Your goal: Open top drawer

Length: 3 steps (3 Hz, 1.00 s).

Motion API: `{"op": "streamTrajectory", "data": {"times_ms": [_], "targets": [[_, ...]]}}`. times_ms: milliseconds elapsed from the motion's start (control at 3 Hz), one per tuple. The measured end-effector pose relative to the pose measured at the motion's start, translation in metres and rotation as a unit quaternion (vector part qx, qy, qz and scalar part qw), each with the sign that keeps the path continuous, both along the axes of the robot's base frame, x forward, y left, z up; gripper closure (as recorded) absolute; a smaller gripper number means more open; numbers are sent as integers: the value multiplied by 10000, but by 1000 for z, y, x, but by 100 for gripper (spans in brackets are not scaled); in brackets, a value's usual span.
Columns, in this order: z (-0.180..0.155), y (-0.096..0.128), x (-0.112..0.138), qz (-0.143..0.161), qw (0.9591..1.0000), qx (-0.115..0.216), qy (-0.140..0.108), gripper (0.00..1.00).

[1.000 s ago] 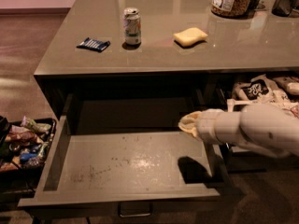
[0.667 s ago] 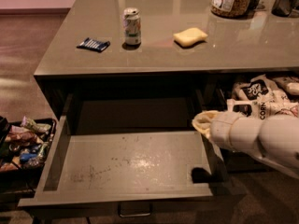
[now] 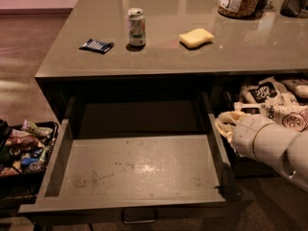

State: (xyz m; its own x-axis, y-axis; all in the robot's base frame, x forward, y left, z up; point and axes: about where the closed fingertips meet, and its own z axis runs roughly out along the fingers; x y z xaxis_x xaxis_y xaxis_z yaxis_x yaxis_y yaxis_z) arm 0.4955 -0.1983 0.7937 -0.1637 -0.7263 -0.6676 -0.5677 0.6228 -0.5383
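Top drawer (image 3: pixel 139 170) lies open, lower centre. My jaws hang just beside its right wall; their gap I cannot tell.

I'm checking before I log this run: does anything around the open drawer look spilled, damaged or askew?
Nothing stands out. The top drawer sits out squarely, its bare floor only scuffed. The can stands upright on the counter. The gripper is just outside the drawer's right wall.
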Motion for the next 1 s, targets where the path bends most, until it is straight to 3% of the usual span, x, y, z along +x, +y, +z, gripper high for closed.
{"op": "streamTrajectory", "data": {"times_ms": [333,1000], "targets": [[0,0,0,0,10000,0,0,81],[0,0,0,0,10000,0,0,35]]}}
